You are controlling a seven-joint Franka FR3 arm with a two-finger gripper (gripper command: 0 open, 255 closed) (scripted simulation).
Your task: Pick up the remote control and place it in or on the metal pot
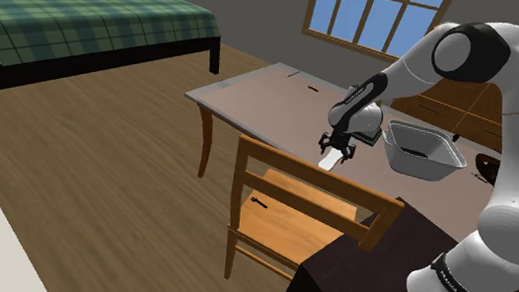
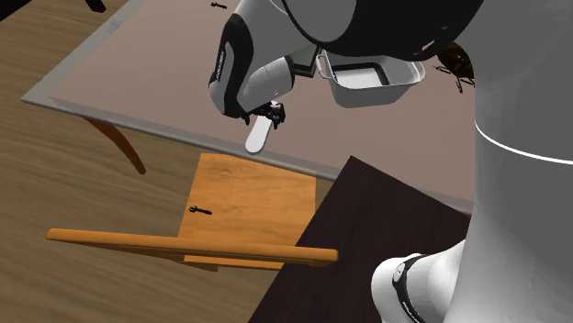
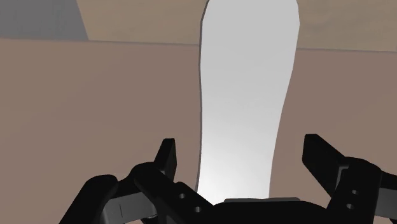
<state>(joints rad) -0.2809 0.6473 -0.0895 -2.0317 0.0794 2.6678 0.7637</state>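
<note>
We spot small writing on the arm (image 1: 459, 281) base ring, too tiny to read. Nearest: dark stand (image 1: 353, 279), then wooden chair (image 1: 281, 207) at the flat brown table (image 1: 253, 95). At the table's chair-side edge lies the plain white, rounded remote (image 3: 248, 95). The gripper (image 3: 242, 149) is spread open astride it, fingers (image 3: 167, 156) not touching. Grey metal pot (image 1: 410, 162) sits nearby, apart. Beyond: wood floor (image 1: 97, 163), plaid bed (image 1: 83, 12), window (image 1: 376, 9).
</note>
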